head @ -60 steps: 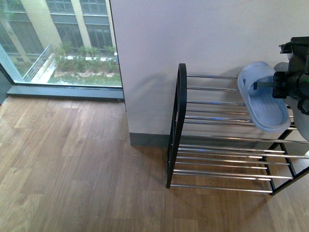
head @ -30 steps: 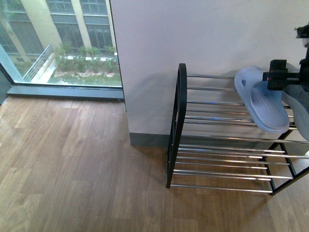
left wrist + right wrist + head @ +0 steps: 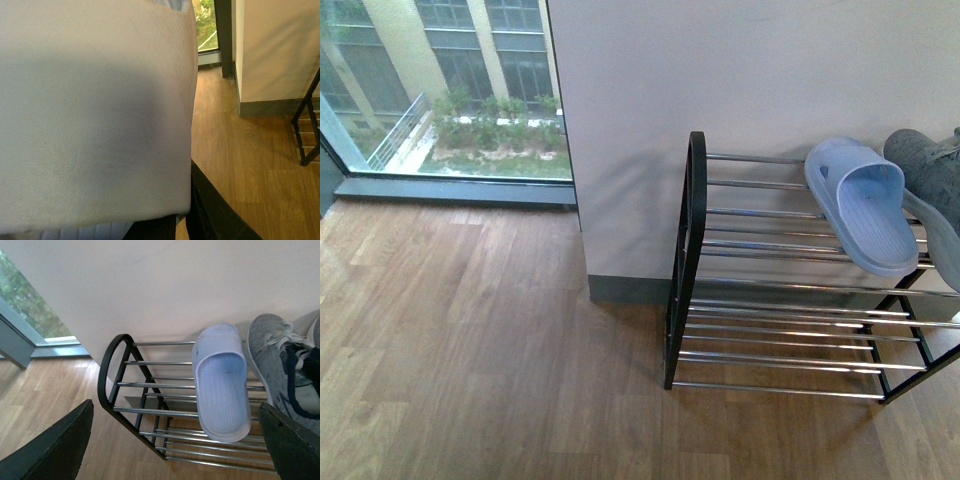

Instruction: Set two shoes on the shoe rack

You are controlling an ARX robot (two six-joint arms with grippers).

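I see a grey shoe point(image 3: 280, 365) lying on the top rods of the shoe rack point(image 3: 692, 260), just beside a blue slipper point(image 3: 222, 382). My right end effector point(image 3: 175, 440) is spread wide apart, holding nothing. I cannot tell about the left one; a pale surface fills its view. I think I should go slowly, so nothing gets bumped off the rods.

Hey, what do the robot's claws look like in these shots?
Only the right claw shows clearly: two broad, flat, wedge-shaped fingers, matte black with a slightly rough surface, no visible markings or cables. In the left wrist view only a dark black part shows beside a pale surface. The front view shows neither arm.
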